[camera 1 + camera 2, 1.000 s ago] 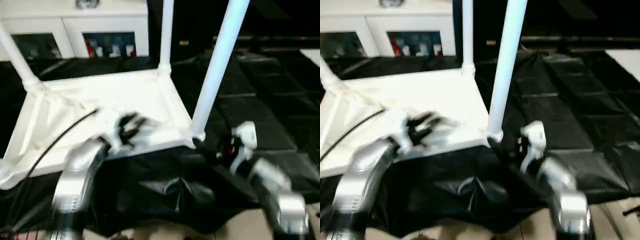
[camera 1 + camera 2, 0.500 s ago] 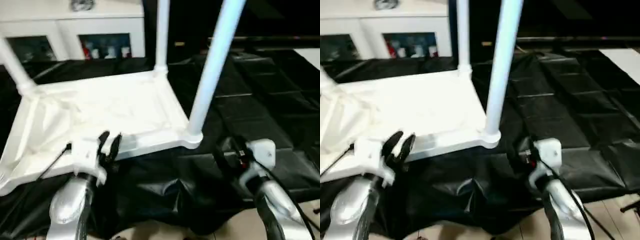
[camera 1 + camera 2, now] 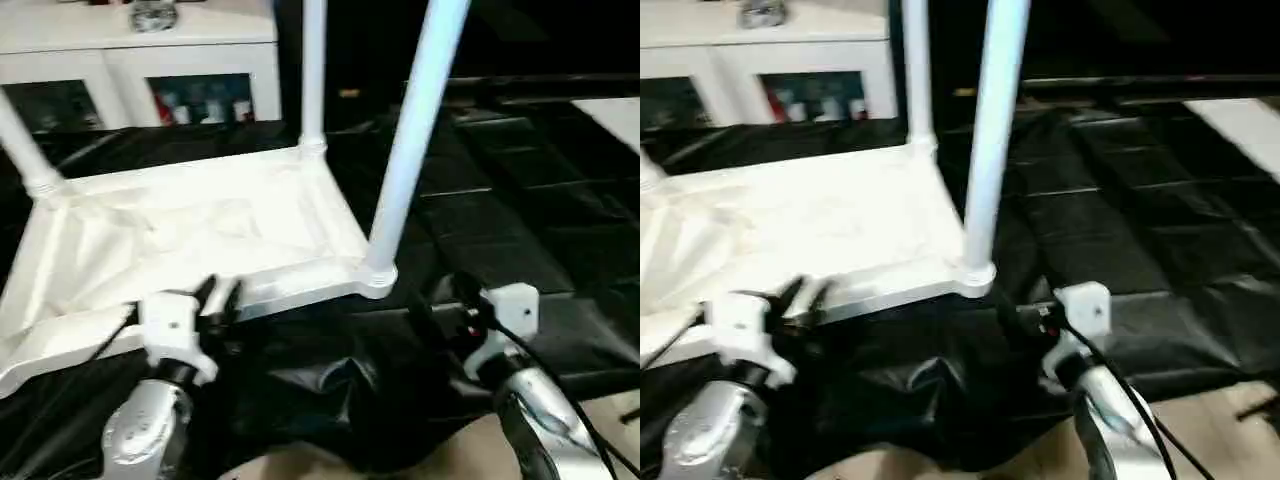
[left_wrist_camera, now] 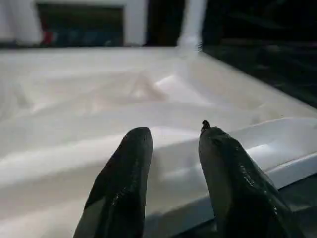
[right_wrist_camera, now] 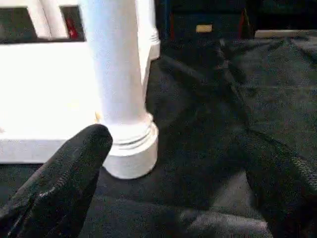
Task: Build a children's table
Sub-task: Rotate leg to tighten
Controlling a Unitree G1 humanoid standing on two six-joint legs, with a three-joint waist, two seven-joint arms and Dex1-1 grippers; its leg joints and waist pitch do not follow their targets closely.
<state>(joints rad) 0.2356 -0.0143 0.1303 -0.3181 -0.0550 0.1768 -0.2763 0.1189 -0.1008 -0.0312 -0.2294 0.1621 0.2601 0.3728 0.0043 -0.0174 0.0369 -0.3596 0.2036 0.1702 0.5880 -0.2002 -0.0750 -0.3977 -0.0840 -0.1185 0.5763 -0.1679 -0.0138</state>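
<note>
**Tabletop upside down, three legs up, both grippers free at near edge**

Black sheet (image 3: 520, 200) covers the work surface, wrinkled near the front. Tabletop (image 3: 190, 235) lies underside up on it, left of centre, ribbed side showing. White cabinet (image 3: 140, 60) with glass doors stands behind at far left.

Three legs stand upright in corner sockets: near-right leg (image 3: 405, 150), far-right leg (image 3: 313, 70), far-left leg (image 3: 20, 140). Near-right leg sits in its round socket (image 5: 131, 148) at the tabletop's near-right corner. Near-left corner of the tabletop runs off the frame edge, cannot tell if it has a leg.

Left gripper (image 3: 215, 300) is at the tabletop's near edge, left of centre, fingers (image 4: 124, 183) a little apart, nothing between them; in the wrist view they point over the near rim; contact with the rim cannot be told. Right gripper (image 3: 440, 300) is just right of and nearer than the near-right socket, over the black sheet, fingers (image 5: 64, 178) spread wide, holding nothing, leg base in front of the gap but not between the tips. Silver forearms rise from the bottom edge on each side; a black cable runs along each one.
</note>
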